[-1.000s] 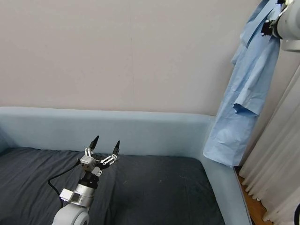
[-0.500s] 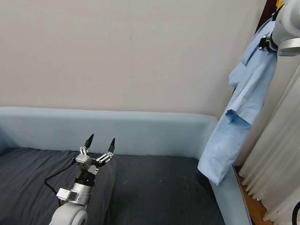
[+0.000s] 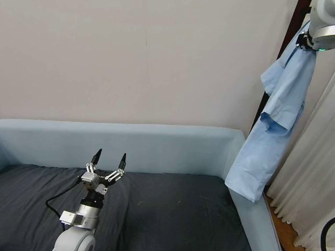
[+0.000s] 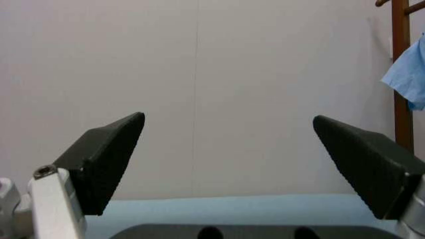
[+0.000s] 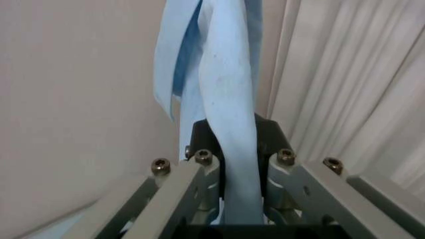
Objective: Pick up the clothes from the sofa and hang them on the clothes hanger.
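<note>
A light blue shirt [image 3: 277, 130] hangs from my right gripper [image 3: 309, 43], which is raised high at the far right and shut on a bunched fold near the collar. The shirt's hem dangles over the sofa's right arm [image 3: 250, 209]. A dark wooden coat stand [image 3: 296, 18] rises just behind the gripper. In the right wrist view the fingers pinch the blue cloth [image 5: 227, 94] at the gripper [image 5: 229, 149]. My left gripper [image 3: 108, 161] stands open above the dark seat cushion [image 3: 172, 209], holding nothing. The left wrist view shows the stand's pole [image 4: 400, 74] and a shirt edge [image 4: 410, 74].
The pale blue sofa back [image 3: 157, 144] runs along a plain wall. White curtains [image 3: 314, 193] hang to the right of the sofa, close behind the shirt. Wooden floor [image 3: 285, 238] lies between sofa and curtain.
My right gripper has carried the shirt's top rightward and a little down toward the coat stand, and the shirt has swung. The left gripper has drifted slightly left, still open.
</note>
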Robot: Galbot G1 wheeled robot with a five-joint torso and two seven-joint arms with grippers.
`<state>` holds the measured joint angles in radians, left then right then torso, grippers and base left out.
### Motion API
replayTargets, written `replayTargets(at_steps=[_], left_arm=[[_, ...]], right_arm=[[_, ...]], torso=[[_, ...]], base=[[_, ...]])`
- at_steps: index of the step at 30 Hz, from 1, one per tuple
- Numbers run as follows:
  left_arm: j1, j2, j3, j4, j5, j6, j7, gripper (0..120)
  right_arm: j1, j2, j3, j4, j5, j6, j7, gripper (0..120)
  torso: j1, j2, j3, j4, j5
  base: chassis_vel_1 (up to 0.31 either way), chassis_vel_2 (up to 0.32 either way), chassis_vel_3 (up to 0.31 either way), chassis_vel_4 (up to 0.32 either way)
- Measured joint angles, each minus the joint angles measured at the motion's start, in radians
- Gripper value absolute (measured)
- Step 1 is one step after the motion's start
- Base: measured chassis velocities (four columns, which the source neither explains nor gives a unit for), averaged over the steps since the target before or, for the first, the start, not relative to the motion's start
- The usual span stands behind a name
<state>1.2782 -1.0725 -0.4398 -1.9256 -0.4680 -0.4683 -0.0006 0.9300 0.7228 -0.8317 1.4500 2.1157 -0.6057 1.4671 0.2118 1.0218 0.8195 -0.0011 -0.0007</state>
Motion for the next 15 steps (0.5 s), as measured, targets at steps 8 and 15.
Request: replayTargets(at_steps=[8,15], left_arm=[[0.008,-0.003,-0.014,0.004,-0.001,0.0,-0.001,100],[0.001,-0.003,-0.005,0.022,0.0,0.0,-0.001,100]], right_arm=[[-0.098,-0.007,0.032,0.012,-0.193,0.043,-0.102,7],[-0.234,-0.025,0.092,0.014,-0.39,0.116,-0.174,7]], torso=[[0.0,0.0,0.0,-0.0002,0.0001],[0.0,0.0,0.0,-0.0001,0.0003]], base=[[0.0,0.0,0.0,0.0],[0.0,0.0,0.0,0.0]])
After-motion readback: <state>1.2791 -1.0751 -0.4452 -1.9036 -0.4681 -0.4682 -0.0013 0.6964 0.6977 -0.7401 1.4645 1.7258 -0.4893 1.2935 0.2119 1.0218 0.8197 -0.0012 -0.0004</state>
